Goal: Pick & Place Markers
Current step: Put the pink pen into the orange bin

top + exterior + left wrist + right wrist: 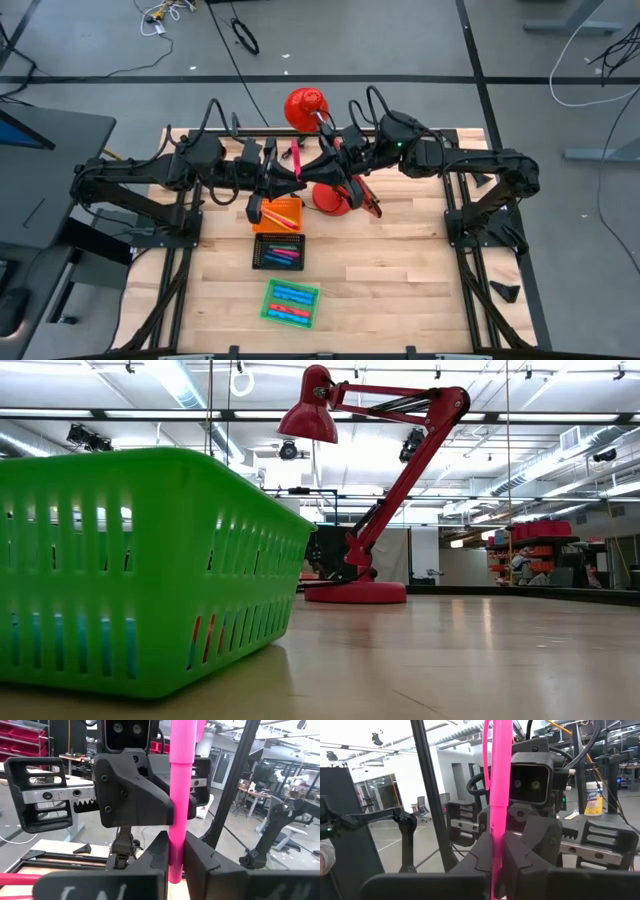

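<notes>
While I am looking level across the table, the green basket (140,575) is filling the nearest part of the low view, with blue and red markers showing dimly through its slots. From above, that green basket (291,303) is sitting closest to the table's front edge and is holding blue and pink markers (290,298). Just behind it, the black tray (279,251) is carrying more markers in pink, blue and green, and the orange tray (284,212) is lying behind that, partly under my left arm.

Above the orange tray, I am bringing my 2 grippers together over the middle of the wooden table (400,270). My left gripper (293,178) is clamping its fingers (157,852) on the pink marker (180,795), which is standing upright between them. My right gripper (318,166) is facing it and pinching the same pink marker (499,805) with its fingers (522,852), so both are gripping 1 marker held in the air.

Farther back, the red desk lamp (330,195) is standing on its round base beside my right gripper, its shade (304,104) reaching toward the table's far edge.
</notes>
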